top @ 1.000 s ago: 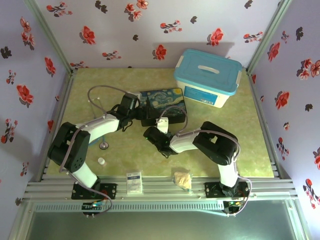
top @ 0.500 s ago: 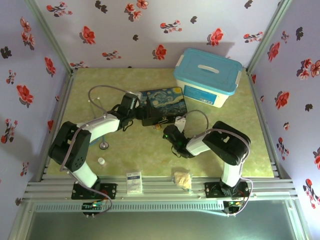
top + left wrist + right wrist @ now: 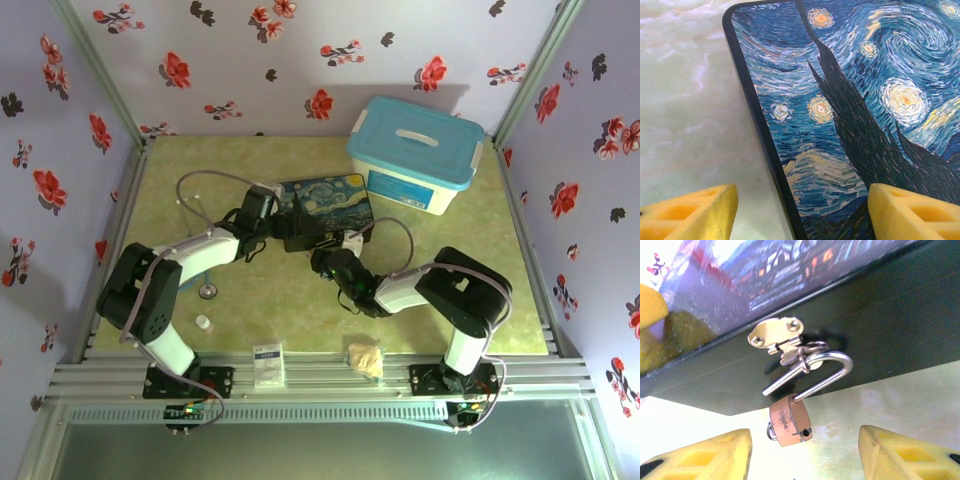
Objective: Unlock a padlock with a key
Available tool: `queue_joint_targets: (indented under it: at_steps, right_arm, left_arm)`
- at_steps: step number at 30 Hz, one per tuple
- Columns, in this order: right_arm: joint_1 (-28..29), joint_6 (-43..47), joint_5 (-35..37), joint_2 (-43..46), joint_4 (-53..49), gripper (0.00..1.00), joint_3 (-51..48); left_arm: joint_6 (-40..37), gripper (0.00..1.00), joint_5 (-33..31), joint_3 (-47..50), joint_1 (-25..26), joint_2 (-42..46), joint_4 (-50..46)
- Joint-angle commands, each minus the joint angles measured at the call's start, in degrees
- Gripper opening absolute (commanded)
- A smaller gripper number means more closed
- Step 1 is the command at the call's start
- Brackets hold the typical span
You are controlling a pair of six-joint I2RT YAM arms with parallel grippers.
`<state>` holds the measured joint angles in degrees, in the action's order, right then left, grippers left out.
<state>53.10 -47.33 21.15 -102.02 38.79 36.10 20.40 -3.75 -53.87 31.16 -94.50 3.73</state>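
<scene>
The painted box (image 3: 325,203) lies near the middle of the bench (image 3: 220,155). A blue-lidded tub (image 3: 415,150) stands at its 2 o'clock. A stethoscope (image 3: 207,290) trails off toward 8 o'clock, and a small white cap (image 3: 203,322) lies beyond its round head.

The padlock (image 3: 790,420) hangs from the brass latch (image 3: 776,335) on the box's dark front wall. Its silver shackle (image 3: 825,382) is threaded through the latch ring. One leg of the shackle runs down into the brass body. The other leg ends free at the body's 11 o'clock, so the lock looks open. The body dangles tilted, just above the bench. A small metal ring (image 3: 770,431) peeks out at the body's 8 o'clock, and whether it belongs to the key I cannot tell.

The right pincer (image 3: 805,460) faces the lock from 6 o'clock. Its yellow fingers (image 3: 705,455) are spread wide and hold nothing, and the lock body hangs just above the gap between them.

The left pincer (image 3: 802,220) is also wide and holds nothing. It straddles the box's left edge, with one finger (image 3: 690,215) over the bare bench and the other over the painted lid. Whether either finger touches anything I cannot tell.
</scene>
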Motion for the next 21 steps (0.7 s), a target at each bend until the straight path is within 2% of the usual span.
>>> queue_joint_targets:
  at_steps: [1, 4, 12, 14, 21]
  right_arm:
    - [-0.1, 0.4, -1.7, -2.7, -2.3, 0.60, 2.7]
    - [0.0, -0.3, -1.6, -4.4, -6.1, 0.59, 5.1]
    - [0.0, -2.4, -1.6, -8.5, -4.8, 0.57, 6.3]
    - [0.0, -2.8, -3.5, -9.3, -5.5, 0.56, 7.2]
    - [0.2, -6.0, -2.8, -11.0, -12.9, 0.50, 10.0]
  left_arm:
    - [-1.5, 0.69, -1.1, 0.7, -1.0, -0.5, -7.0]
    - [-1.3, 0.69, -0.9, 1.1, -1.0, -0.7, -6.6]
    - [-1.2, 0.69, -0.7, 1.6, -1.0, -0.7, -6.0]
    - [-1.2, 0.69, -0.6, 1.5, -1.0, -0.9, -6.0]
    - [-0.9, 0.69, -0.5, 1.1, -1.0, -1.0, -6.0]
